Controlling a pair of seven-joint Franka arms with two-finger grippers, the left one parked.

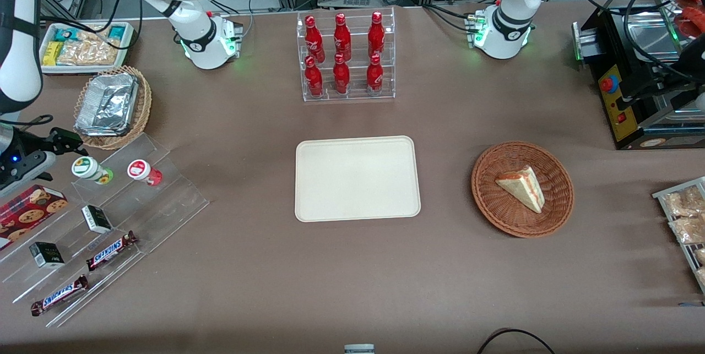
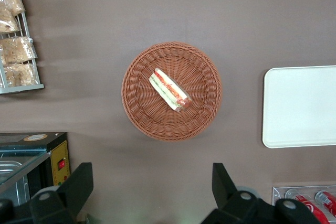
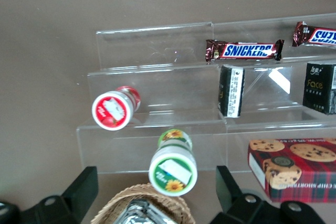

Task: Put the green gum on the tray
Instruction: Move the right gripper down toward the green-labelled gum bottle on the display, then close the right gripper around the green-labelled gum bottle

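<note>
The green gum (image 1: 88,168) is a small bottle with a white lid bearing a green mark, standing on the top step of the clear stepped rack (image 1: 137,200) at the working arm's end of the table. It also shows in the right wrist view (image 3: 173,169). My gripper (image 1: 69,142) is open and empty, hovering well above the gum; in the wrist view (image 3: 156,182) the lid sits between the spread fingers without touching them. The cream tray (image 1: 357,178) lies bare at mid-table and also shows in the left wrist view (image 2: 299,106).
A red-marked gum bottle (image 1: 142,171) stands beside the green one. A wicker basket with foil packs (image 1: 110,106) lies under the gripper. Snickers bars (image 1: 110,250), small dark boxes (image 1: 96,218) and a cookie box (image 1: 27,208) are on the rack. A cola-bottle rack (image 1: 347,56) and a sandwich basket (image 1: 522,189) flank the tray.
</note>
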